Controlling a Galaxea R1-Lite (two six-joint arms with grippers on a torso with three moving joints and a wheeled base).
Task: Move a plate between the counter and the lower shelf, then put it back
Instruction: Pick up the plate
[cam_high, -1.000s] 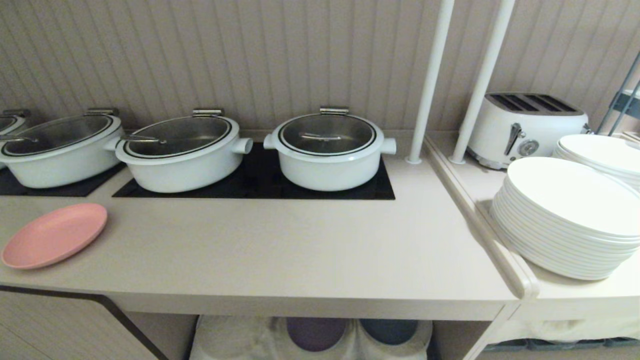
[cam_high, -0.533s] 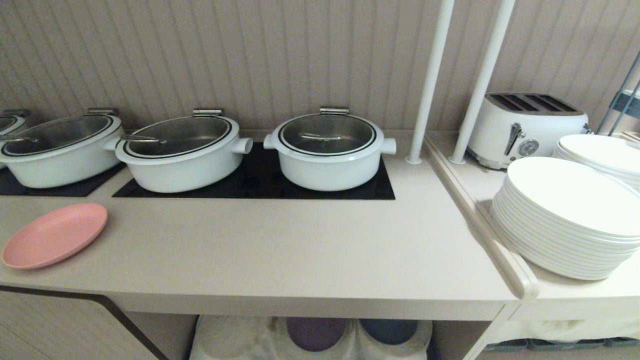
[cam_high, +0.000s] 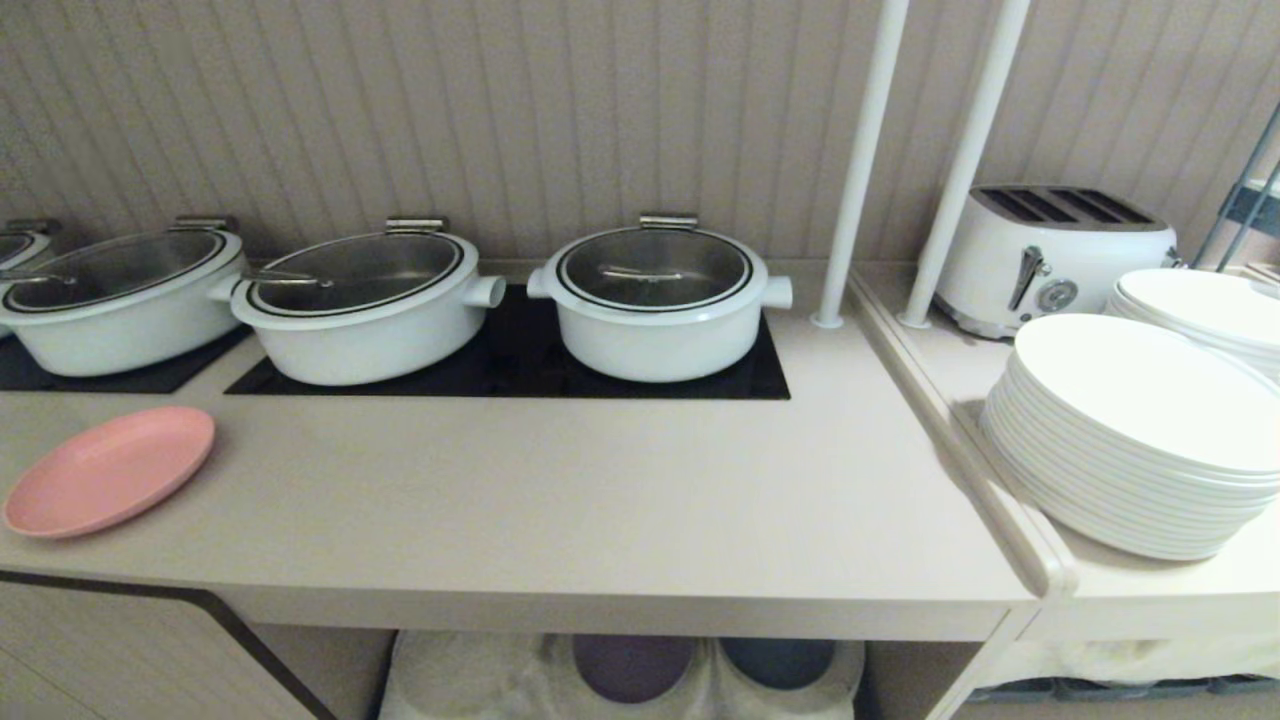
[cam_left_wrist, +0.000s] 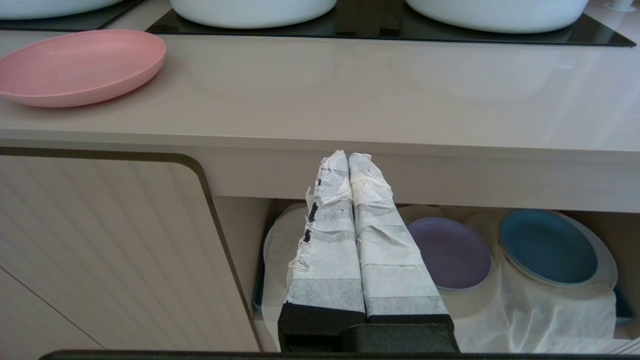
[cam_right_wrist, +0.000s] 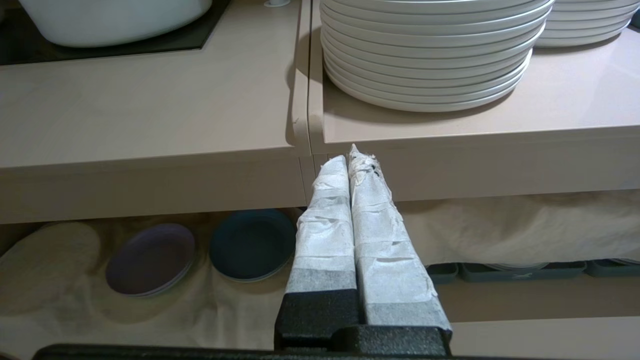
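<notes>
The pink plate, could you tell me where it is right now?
In the head view the pink plate lies at the counter's far left, in front of the leftmost pots.

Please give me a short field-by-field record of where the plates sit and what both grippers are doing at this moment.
pink plate: the round matte pink plate lies on the long beige counter, at its left end
lower shelf: the cloth-draped lower shelf holds a purple plate and a blue plate
side ledge: stacks of white plates, white toaster
left gripper: shut, empty, before the counter's front edge
right gripper: shut, empty, likewise
</notes>
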